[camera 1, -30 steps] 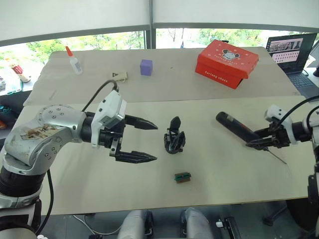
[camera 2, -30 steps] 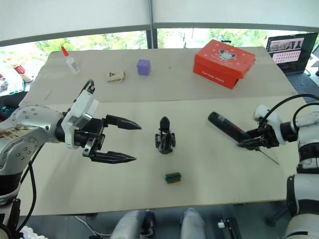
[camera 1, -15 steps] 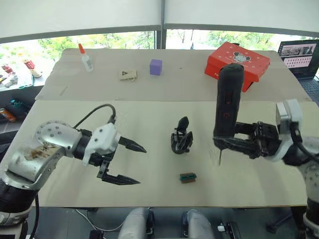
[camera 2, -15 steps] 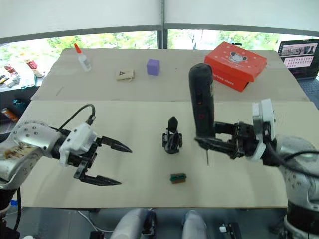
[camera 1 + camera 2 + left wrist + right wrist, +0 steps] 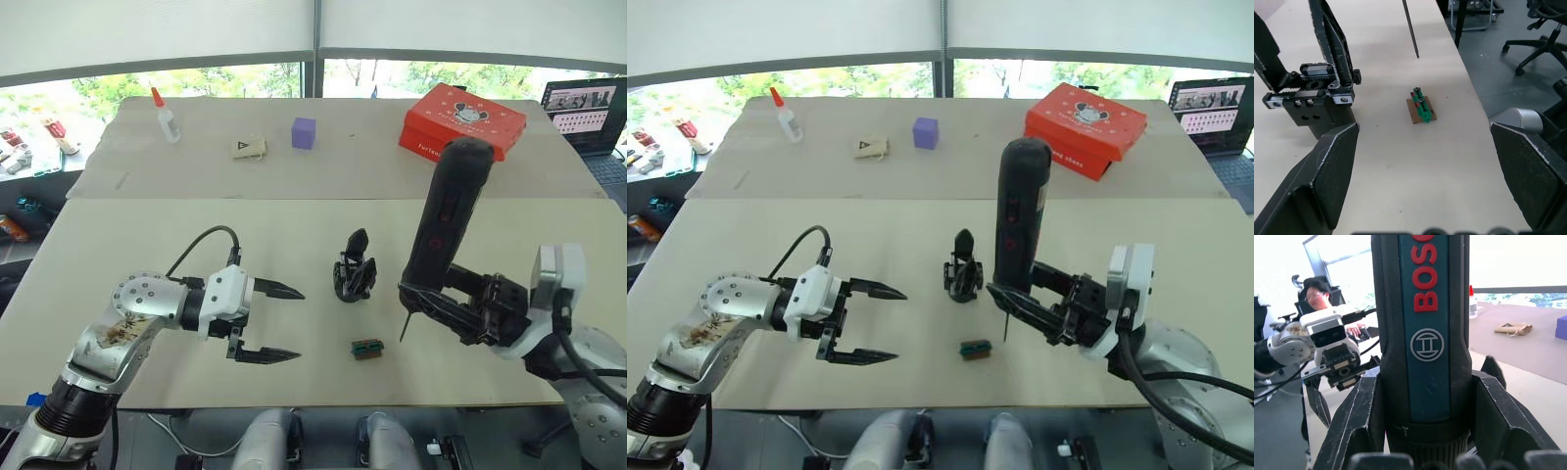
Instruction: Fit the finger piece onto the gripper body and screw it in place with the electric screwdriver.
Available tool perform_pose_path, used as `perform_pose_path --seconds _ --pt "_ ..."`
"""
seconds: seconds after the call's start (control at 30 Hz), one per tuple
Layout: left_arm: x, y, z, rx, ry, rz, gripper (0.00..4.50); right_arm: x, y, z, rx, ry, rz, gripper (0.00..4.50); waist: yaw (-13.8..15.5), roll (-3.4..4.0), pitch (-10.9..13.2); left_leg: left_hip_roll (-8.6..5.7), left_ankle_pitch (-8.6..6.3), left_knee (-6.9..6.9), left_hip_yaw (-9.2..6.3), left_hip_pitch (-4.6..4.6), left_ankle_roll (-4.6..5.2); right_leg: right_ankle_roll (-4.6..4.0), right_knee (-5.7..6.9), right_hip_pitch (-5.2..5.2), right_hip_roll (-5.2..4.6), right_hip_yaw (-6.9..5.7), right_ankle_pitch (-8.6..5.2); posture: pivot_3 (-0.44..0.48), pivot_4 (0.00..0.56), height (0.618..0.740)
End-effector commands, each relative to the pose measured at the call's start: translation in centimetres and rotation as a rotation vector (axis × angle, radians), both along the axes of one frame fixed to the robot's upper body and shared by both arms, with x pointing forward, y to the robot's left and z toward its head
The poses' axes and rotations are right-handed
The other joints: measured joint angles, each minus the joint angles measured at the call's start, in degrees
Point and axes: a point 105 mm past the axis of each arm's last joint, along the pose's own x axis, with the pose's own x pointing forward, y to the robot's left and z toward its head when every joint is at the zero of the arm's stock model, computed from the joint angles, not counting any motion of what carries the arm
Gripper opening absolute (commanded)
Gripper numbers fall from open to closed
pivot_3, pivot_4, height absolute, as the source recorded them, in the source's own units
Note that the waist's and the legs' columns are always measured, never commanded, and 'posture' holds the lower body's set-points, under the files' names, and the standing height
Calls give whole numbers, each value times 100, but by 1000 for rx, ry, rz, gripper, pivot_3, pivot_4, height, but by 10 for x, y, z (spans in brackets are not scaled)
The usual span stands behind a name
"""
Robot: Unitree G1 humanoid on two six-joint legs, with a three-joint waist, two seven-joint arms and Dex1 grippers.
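While your left gripper (image 5: 284, 321) hovers low over the near-left part of the table (image 5: 118, 225), its two black fingers are spread wide with nothing between them. Just to its right the gripper body (image 5: 355, 269) stands upright near the middle of the board, a pointed finger sticking up from it; in the left wrist view you see its toothed linkages and screws up close. Whether the finger piece is already seated on it, I can't tell from here.

A little nearer to you lies the small green-and-brown block (image 5: 367, 348), flat on the table, apart from everything. Right beside it the metal bit of the electric screwdriver (image 5: 447, 227) points down, its tip off the surface just to the right of the block (close to it, not touching). Your right gripper (image 5: 446, 302) is clamped round the lower end of the thick black handle, which stands nearly upright, leaning a touch to the right; part of the handle's base is hidden by the fingers.

Far side now: the glue bottle (image 5: 165, 114) at the left, a small tan tag (image 5: 250, 148), a purple cube (image 5: 304, 133), then the red box (image 5: 465, 118), lid shut, contents hidden. The laptop (image 5: 586, 108) is cut off at the right edge.
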Motion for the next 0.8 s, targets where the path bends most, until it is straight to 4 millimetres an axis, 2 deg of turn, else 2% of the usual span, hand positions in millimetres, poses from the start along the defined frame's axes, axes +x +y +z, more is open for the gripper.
perform_pose_path --seconds 0.03,0.17,0.33,0.63,0.8 --pt "-5 -1 -5 2 -39 -23 4500 -9 2 3 -17 -130 56 1936 0 0 0 0 0 0 0 0 0 0 -1 1 0 0 0 0 150 740" --pt "-12 -2 -16 5 -52 -42 4500 -8 0 -3 -29 -191 69 1936 0 0 0 0 0 2 0 1 0 1 -5 1 -1 4 0 0 150 740" --pt "-14 -10 -18 -15 -75 -46 4500 -4 8 -2 -4 -211 82 1936 -4 0 0 1 0 1 0 4 0 0 -4 1 -1 4 0 0 150 740" --pt "-9 -7 -18 -19 -67 -37 4500 -3 21 13 24 -209 107 1936 -5 0 0 3 0 1 -1 5 0 0 -1 1 -1 3 -1 0 150 740" --pt "-7 -6 -27 11 -32 -47 4500 -6 28 22 17 -222 135 1936 -14 0 0 4 0 1 0 7 0 -1 1 1 -1 3 0 0 150 740"
